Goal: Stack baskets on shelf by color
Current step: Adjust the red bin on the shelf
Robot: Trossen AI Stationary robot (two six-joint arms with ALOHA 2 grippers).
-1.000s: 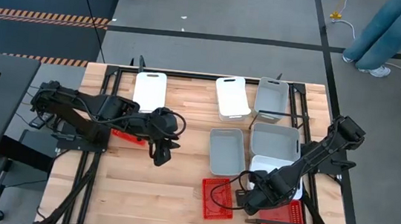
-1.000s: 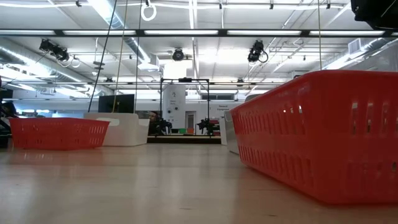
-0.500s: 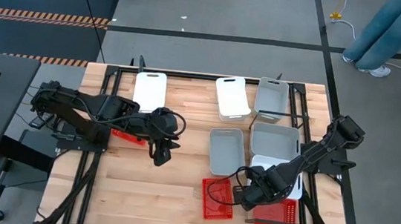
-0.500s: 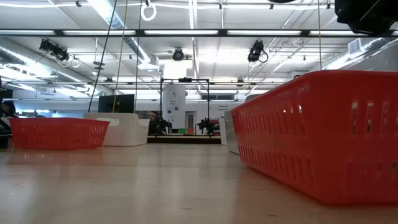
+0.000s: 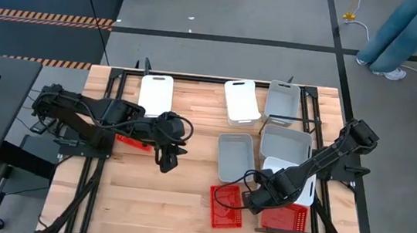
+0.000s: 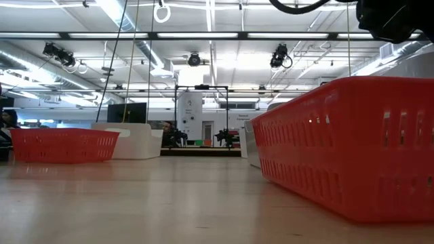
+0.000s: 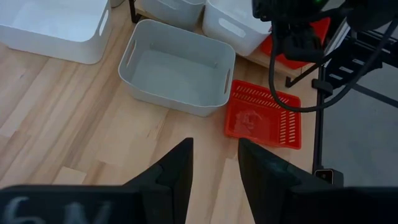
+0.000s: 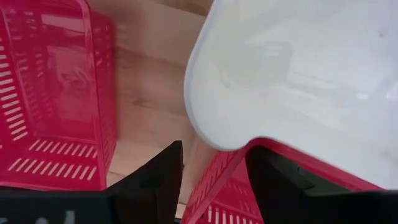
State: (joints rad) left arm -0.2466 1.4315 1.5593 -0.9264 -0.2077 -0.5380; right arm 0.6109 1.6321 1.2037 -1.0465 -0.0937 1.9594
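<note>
High view: the left arm is stretched toward table centre, with the left gripper (image 5: 167, 159) hovering over bare wood. The right arm is bent in from 4 o'clock, its right gripper (image 5: 250, 201) placed between two red baskets (image 5: 226, 208) at 5 o'clock, beside a white basket (image 5: 306, 189).

Low view: a red mesh basket (image 6: 352, 146) is seen close at 3 o'clock, another (image 6: 61, 144) at 9 o'clock.

Left wrist view: fingers (image 7: 177, 171) are parted, nothing held; a grey basket (image 7: 176, 67) lies ahead.

Right wrist view: fingers (image 8: 163, 168) are apart, empty, above the red basket rim (image 8: 214, 171); the white basket (image 8: 298, 81) overlaps it.
</note>
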